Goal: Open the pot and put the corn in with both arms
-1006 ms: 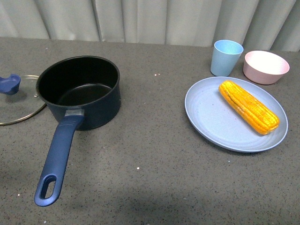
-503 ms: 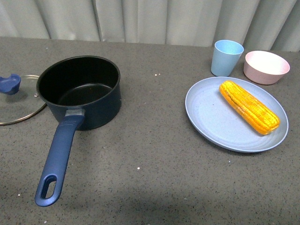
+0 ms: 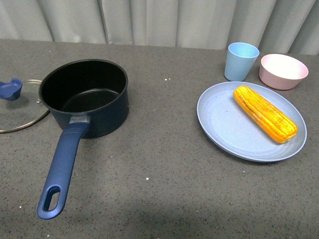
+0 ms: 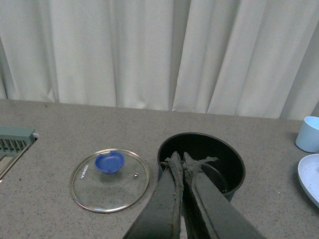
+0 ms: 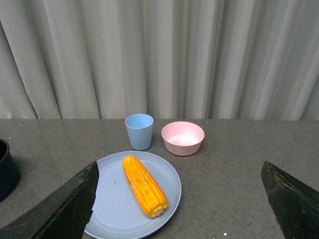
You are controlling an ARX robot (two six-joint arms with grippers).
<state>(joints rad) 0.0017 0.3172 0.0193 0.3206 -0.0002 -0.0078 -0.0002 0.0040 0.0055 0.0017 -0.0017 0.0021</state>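
The dark navy pot (image 3: 83,97) stands open on the left of the table, its long blue handle (image 3: 61,167) pointing toward me. Its glass lid (image 3: 15,107) with a blue knob lies flat beside it on the left. The corn (image 3: 264,113) lies on a light blue plate (image 3: 224,124) at the right. No arm shows in the front view. My left gripper (image 4: 182,158) is shut and empty, raised above the table on the near side of the pot (image 4: 219,162). My right gripper (image 5: 179,199) is wide open, raised on the near side of the corn (image 5: 144,185).
A light blue cup (image 3: 240,60) and a pink bowl (image 3: 282,71) stand behind the plate. Grey curtains hang behind the table. A grey rack edge (image 4: 15,142) shows beyond the lid (image 4: 109,179) in the left wrist view.
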